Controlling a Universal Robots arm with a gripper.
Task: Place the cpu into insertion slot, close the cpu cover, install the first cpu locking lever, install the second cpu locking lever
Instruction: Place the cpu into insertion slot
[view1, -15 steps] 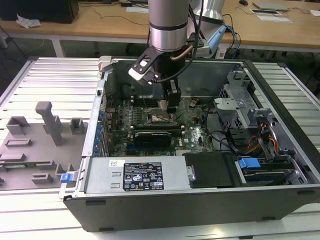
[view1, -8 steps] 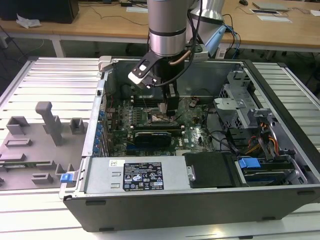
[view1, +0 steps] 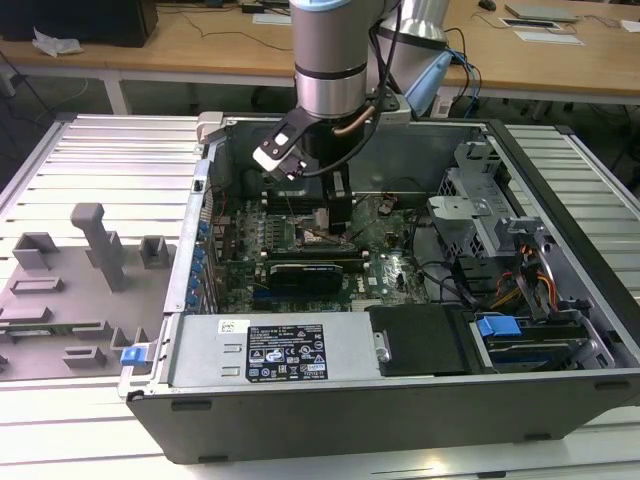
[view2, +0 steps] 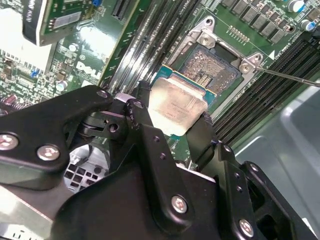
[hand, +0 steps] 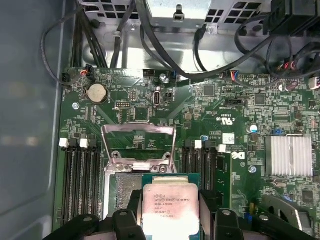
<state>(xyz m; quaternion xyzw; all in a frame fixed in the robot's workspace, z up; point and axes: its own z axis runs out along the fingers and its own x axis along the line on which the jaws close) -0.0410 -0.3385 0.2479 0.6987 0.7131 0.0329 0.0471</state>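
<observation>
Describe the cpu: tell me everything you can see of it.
The cpu is a small flat square chip. A pale silver metal lid with dark print sits on a green board that rims it. The gripper is shut on it, with black fingers pressing two opposite edges and the lid facing both wrist cameras. It hangs over one edge of the open insertion slot, not yet seated, and the slot's contacts lie bare. Nothing else appears to touch it.

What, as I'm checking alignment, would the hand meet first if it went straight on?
Probably the insertion slot: the hand, shut on the cpu, points at it, though depth is unclear.
</observation>
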